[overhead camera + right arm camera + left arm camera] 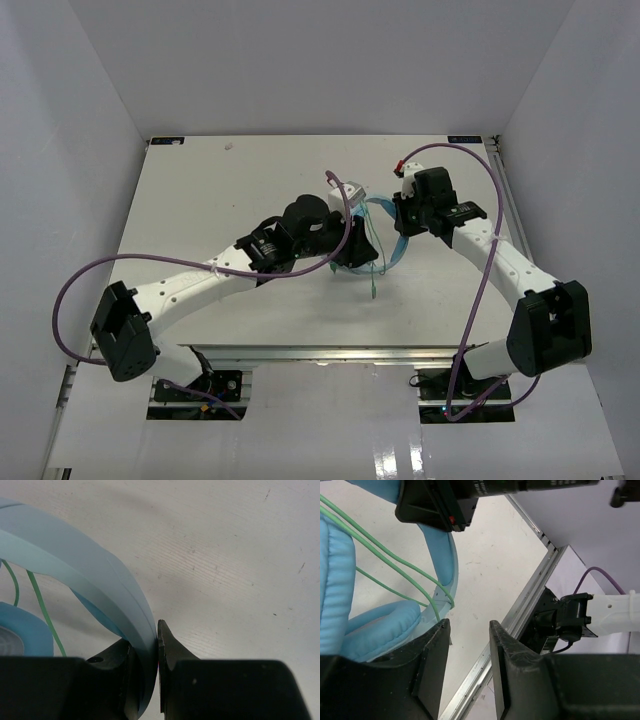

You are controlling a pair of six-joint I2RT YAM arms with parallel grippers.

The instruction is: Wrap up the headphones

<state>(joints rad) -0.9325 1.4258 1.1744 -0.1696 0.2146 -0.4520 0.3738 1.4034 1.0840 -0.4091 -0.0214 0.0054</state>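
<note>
The right gripper (pixel 145 637) pinches the headphones (pixel 75 565), likely to steady them, while the left gripper (pixel 468 630) hangs open and empty beside the cable (pixel 395 556).

The headphones (pixel 398 246) are held above the table (pixel 230 190) right of centre, the left gripper (pixel 354 250) just left of them, the right gripper (pixel 403 226) at their right on the headband (pixel 100 580), their cable (pixel 373 280) running nearward.

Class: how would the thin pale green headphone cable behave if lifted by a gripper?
Probably floppy: the thin green cable runs in loose curved strands across the light blue headphones. Likely light, and thin enough to slip from a grasp.
</note>
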